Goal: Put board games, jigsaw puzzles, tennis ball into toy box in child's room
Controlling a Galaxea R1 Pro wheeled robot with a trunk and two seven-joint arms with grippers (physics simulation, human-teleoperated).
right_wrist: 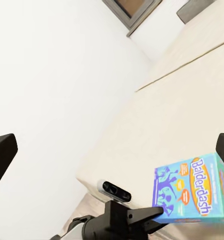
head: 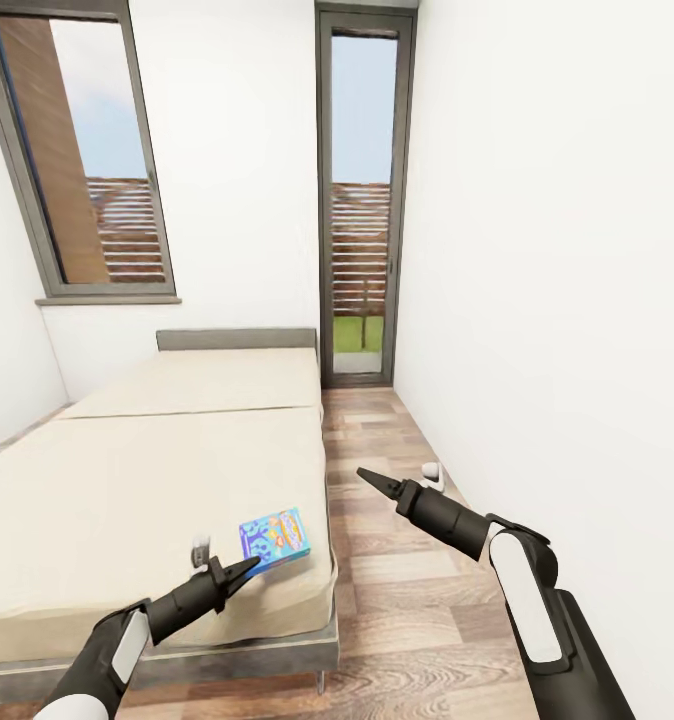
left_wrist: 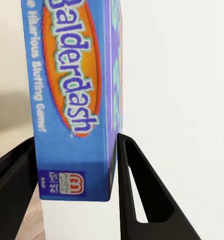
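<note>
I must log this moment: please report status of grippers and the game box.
Left gripper shut on blue Balderdash board game, held over bed corner. Right gripper open over floor. Nothing in the way.

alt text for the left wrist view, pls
The left gripper clamps the edge of a blue board game box lettered "Balderdash", one black finger on each side of it. Behind the box are a plain white surface and a blurred beige area.
</note>
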